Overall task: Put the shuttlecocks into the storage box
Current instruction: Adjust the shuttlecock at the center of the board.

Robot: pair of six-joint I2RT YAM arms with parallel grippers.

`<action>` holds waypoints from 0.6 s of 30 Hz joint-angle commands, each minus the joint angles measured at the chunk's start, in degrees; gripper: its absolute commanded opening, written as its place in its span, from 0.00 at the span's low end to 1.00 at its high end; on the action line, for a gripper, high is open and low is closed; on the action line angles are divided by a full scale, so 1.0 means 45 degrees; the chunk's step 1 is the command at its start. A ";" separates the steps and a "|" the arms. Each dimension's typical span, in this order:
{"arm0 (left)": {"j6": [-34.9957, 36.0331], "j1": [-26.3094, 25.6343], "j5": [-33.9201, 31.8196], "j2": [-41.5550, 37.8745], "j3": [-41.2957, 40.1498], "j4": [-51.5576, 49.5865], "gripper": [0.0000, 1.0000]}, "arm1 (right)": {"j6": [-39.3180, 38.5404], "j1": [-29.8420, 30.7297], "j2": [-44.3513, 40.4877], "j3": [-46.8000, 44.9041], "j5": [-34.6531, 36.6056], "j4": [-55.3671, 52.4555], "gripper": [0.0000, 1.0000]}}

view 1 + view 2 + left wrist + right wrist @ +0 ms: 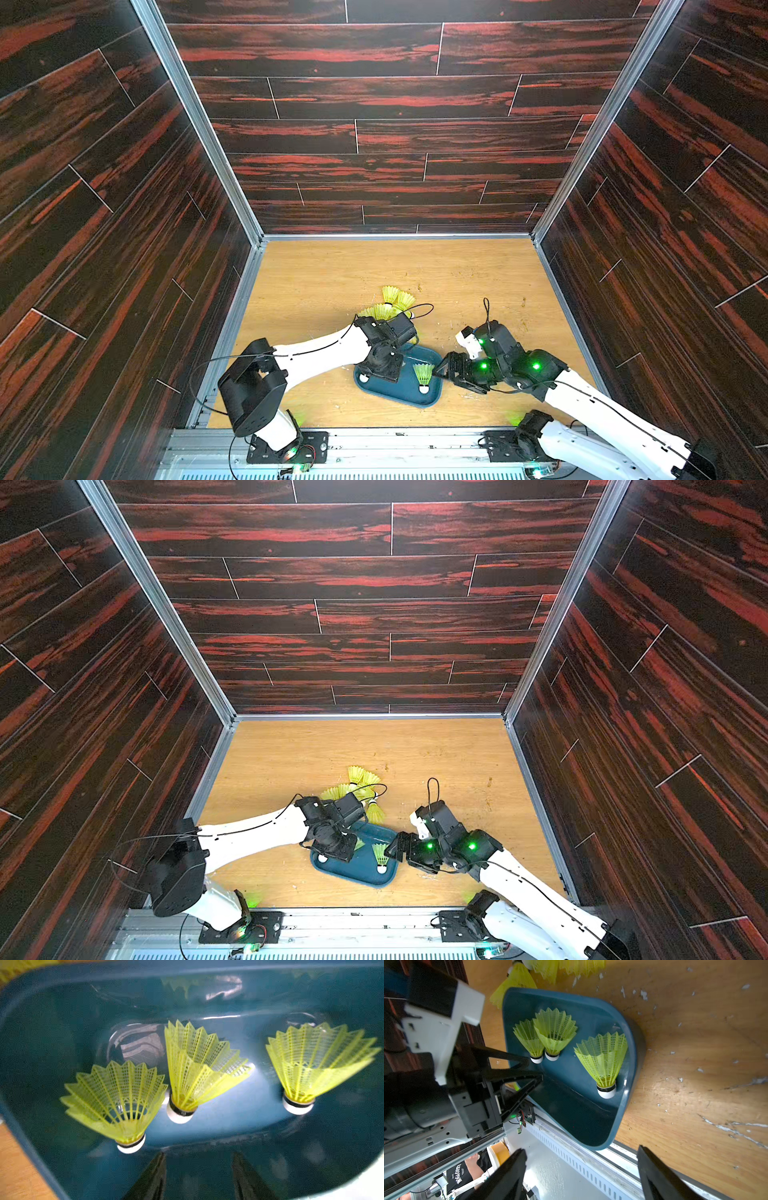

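The teal storage box (415,397) (365,875) lies on the wooden table near the front. Three yellow-green shuttlecocks (118,1095) (197,1068) (311,1061) lie inside it, white tips toward the front; the right wrist view shows them too (604,1057). More shuttlecocks (392,303) (359,781) lie in a heap on the table just beyond the box. My left gripper (198,1155) (534,1069) hangs over the box's left part, open, nothing between its fingers. My right gripper (581,1150) (444,370) stands open and empty at the box's right edge.
Dark wood-patterned walls (124,249) close in the table on three sides. An aluminium rail (395,444) runs along the front edge, close to the box. The tabletop (332,270) shows scuffs and small white flecks.
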 commanded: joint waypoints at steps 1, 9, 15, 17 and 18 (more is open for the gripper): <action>-0.0171 0.0012 -0.0111 -0.0813 0.0486 -0.0390 0.58 | -0.0193 -0.0021 0.0017 0.0636 0.0523 -0.0503 0.85; -0.0367 0.2141 0.0022 -0.2326 0.1295 -0.0192 0.63 | -0.0663 0.0390 0.1452 0.2986 0.2509 -0.1254 0.76; -0.0634 0.4741 0.1179 -0.3277 0.0855 0.1071 0.65 | -0.1453 0.0946 0.4142 0.5801 0.4899 -0.2512 0.61; -0.0893 0.5442 0.1605 -0.3517 0.0492 0.1942 0.64 | -0.2192 0.1100 0.4947 0.6676 0.5879 -0.2802 0.61; -0.0987 0.5736 0.1856 -0.3608 0.0330 0.2311 0.64 | -0.2731 0.1111 0.5285 0.7022 0.6485 -0.2845 0.60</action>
